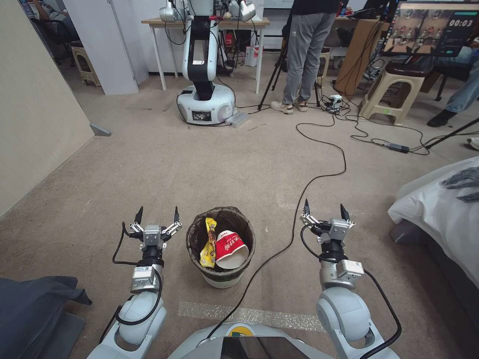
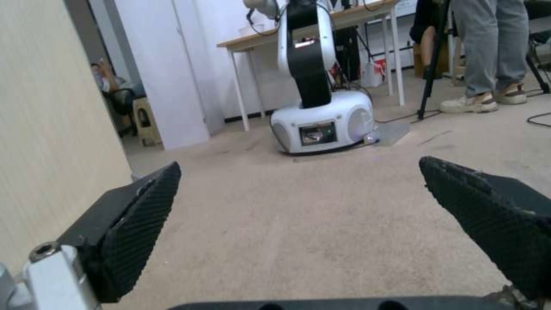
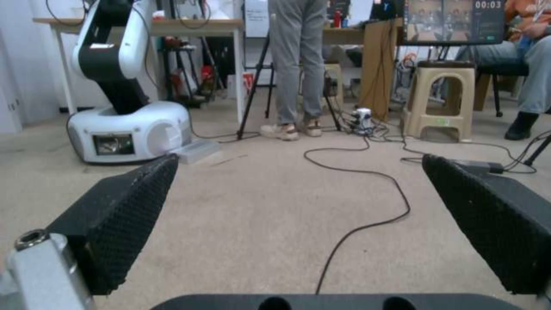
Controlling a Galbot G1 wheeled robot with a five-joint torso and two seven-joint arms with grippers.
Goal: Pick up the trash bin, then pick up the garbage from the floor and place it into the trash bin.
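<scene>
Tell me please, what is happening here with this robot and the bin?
Nothing is being handled right now. The trash bin stands on the carpet between the arms, holding a red-and-white paper cup and a yellow wrapper. The left pincer and the right pincer hover on either side of it, both open and empty. A black cable runs across the floor past the bin.

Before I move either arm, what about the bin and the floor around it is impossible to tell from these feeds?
- Trash bin depth, head view: the red-and-white cup and yellow wrapper hide whatever lies beneath.
- Floor behind the left gripper, head view: a grey cloth covers it.
- Floor beside the right gripper: bedding overhangs it.
</scene>
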